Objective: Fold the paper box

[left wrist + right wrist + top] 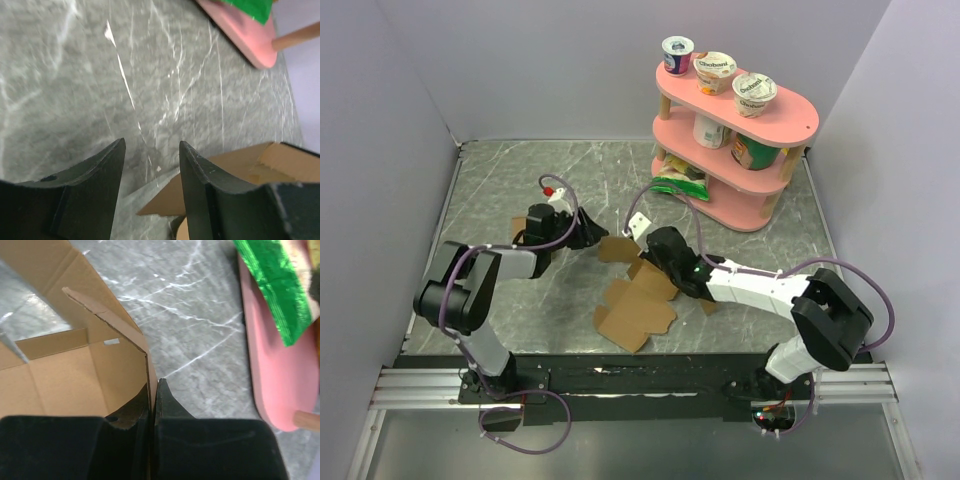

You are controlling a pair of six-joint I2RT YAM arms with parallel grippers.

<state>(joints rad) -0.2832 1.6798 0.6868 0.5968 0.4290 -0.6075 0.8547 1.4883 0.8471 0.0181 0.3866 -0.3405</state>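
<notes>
My right hand pinches one raised wall of the box; my left hand, spread apart, sits at its ten o'clock. Several walls already stand up, so I judge the folding well under way.

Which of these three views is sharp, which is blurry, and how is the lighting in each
Top external view: sharp and evenly lit, with soft shadows on the table. Left wrist view: the left gripper is close and fairly crisp, the table beyond blurrier. Right wrist view: the right gripper is a featureless black mass, the paper box well lit, the green bag slightly blurred.
</notes>
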